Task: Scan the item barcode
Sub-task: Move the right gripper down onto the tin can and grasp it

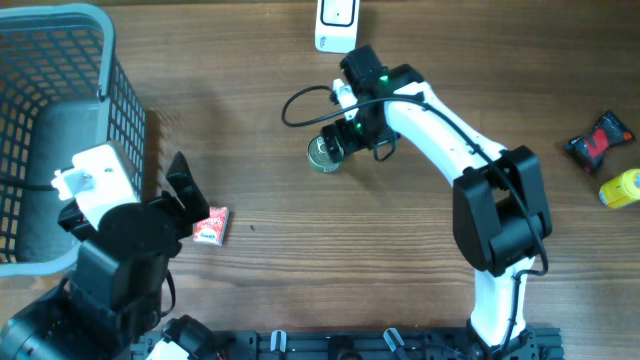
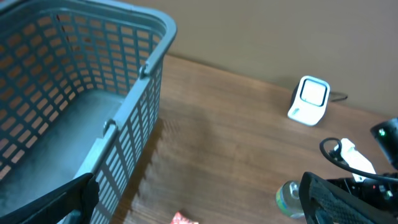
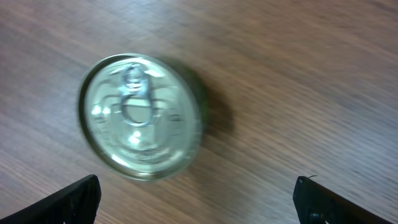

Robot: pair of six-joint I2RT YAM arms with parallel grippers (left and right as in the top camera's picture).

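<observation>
At mid-table, a little right of centre in the overhead view, the can (image 1: pixel 322 155) stands upright on the wood, its silver pull-tab lid facing up; I see no barcode on it from any camera. My right gripper (image 3: pixel 199 202) hangs directly over this spot with its jaws spread wide and nothing between them. From the right wrist camera the can (image 3: pixel 142 115) sits ahead of the two dark fingertips (image 3: pixel 73 200), not in the gap between them, and off to the left of their midline, so it is nearer the left-of-frame finger than the other. No finger touches the can (the wood shows clear between lid rim and fingertip). The white scanner (image 1: pixel 337 25) stands at the far edge of the table, near the can but apart from it, just beyond the right arm's wrist. My left gripper (image 2: pixel 199 208) is also fully spread and empty, held near the front left corner of the table beside the grey basket (image 1: pixel 108 60). A small red and white packet (image 1: pixel 211 226) lies flat just to the right of the left arm. Far right, well apart from everything else, lie a dark red pouch (image 1: pixel 598 140) and a yellow item (image 1: pixel 620 188), close together.
</observation>
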